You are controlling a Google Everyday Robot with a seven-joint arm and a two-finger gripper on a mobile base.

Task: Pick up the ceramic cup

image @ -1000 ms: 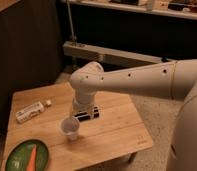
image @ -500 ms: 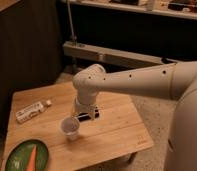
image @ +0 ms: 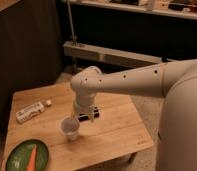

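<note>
Gripper (image: 83, 119), mostly hidden by the arm (image: 127, 82), sits beside ceramic cup (image: 70, 129); grip unreadable.

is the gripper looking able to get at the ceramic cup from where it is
Probably yes: the gripper hangs right beside the ceramic cup, nothing visible between them, and the carton and green plate lie off to the side.

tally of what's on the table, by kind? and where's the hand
ceramic cup: 1
white carton: 1
green plate: 1
carrot, on the plate: 1
small white piece, by the carton: 1
Total: 5
The hand hangs well above the table, right beside the cup.
</note>
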